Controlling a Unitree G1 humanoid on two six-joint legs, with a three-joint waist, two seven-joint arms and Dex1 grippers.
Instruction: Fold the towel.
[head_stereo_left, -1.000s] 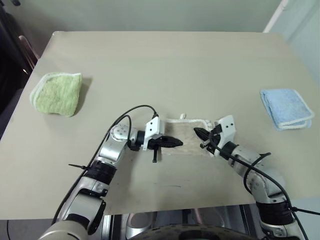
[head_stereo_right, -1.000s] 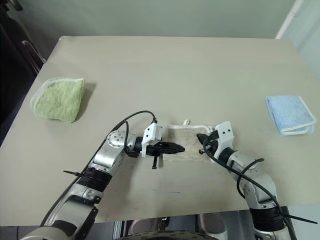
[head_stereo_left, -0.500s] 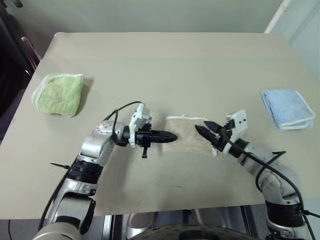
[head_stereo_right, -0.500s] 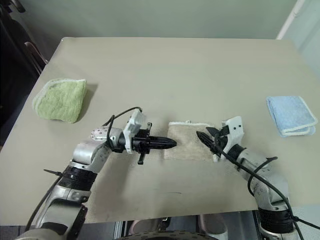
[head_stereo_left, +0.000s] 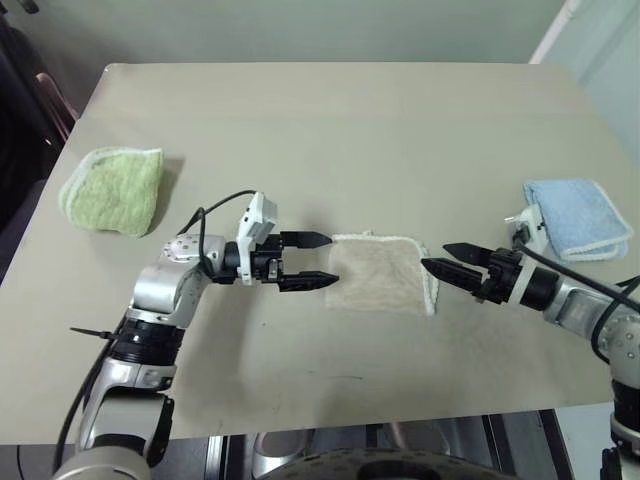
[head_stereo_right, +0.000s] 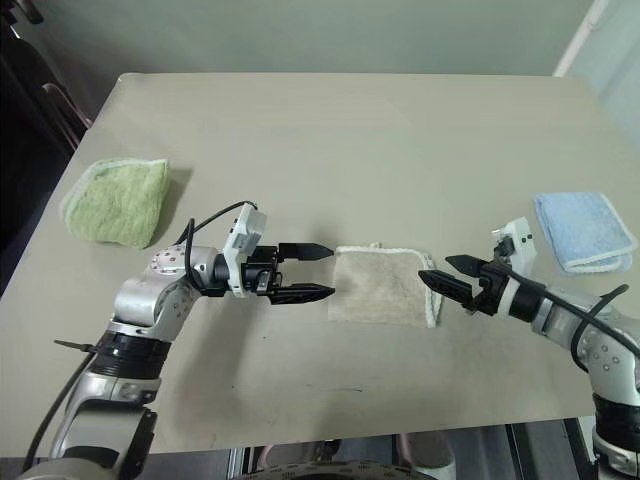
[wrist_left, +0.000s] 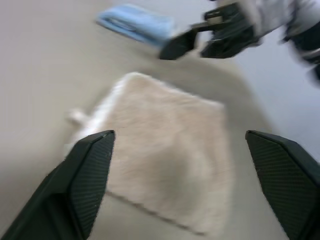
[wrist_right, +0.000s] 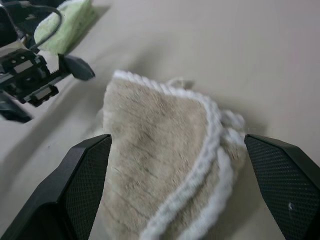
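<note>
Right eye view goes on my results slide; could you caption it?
Folded tan towel lies on the table between the open left gripper and open right gripper.

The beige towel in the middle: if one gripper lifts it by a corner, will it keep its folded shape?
Probably not. The beige towel looks like soft terry lying in loose layers, so it would likely droop and unfold. Its corded edge seems thick enough to pinch securely.

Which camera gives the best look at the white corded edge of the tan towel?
The right wrist view: the towel lies close, its stacked white cords distinct. The eye views show the whole folded towel from above, edging thin. The left wrist view shows it blurred.
</note>
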